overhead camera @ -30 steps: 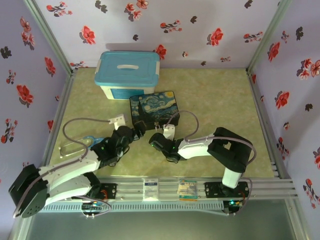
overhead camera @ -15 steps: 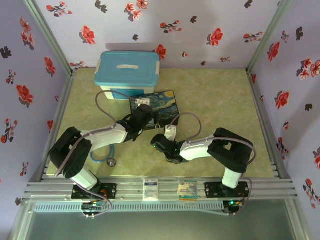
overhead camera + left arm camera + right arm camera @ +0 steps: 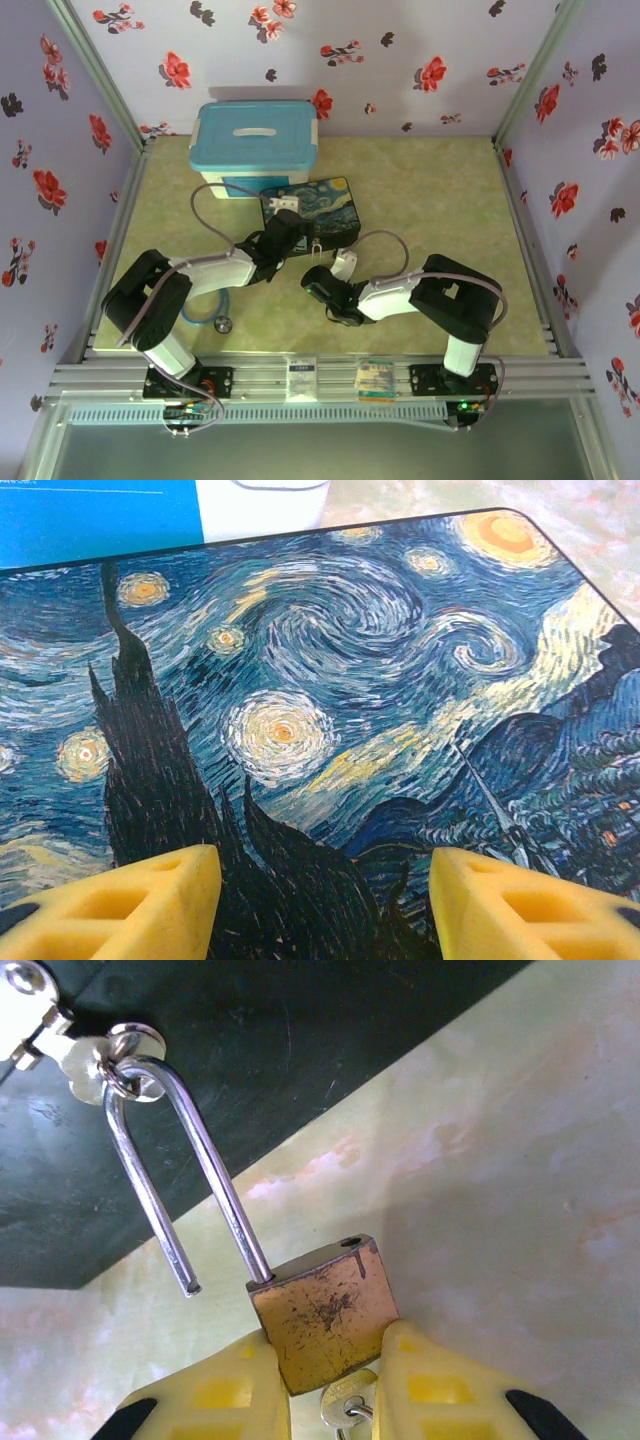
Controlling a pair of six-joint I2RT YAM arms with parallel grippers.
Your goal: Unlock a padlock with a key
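Since one second ago the left arm has swung away from the low left side of the table [image 3: 430, 200] and reached up to the painted box [image 3: 306, 212]. Since half a second ago it has hardly moved. The right arm has stayed by the front of the box.

The left gripper [image 3: 320, 880] hangs over the lid of the painted box, which has a swirly blue sky and yellow stars on it. Its two yellow fingers [image 3: 160, 900] are spread wide with nothing between them. A blue and white bin [image 3: 258, 140] sits just behind the box.

The right gripper [image 3: 325, 1355] pinches the padlock [image 3: 322, 1310] by its gold body, with one yellow finger on each side. The padlock is scratched. It is over the pale green table, right beside the dark front of the box. Its silver shackle [image 3: 215, 1185] is popped open. One leg sits in the gold body and the end of the other leg hangs free beside it. The bend of the shackle goes through a small silver ring [image 3: 128, 1060] on the box. A little silver bit of the key [image 3: 345, 1408] pokes out under the padlock, between the two fingers.

A stethoscope [image 3: 224, 323] with blue tubing lies on the table near the left arm.
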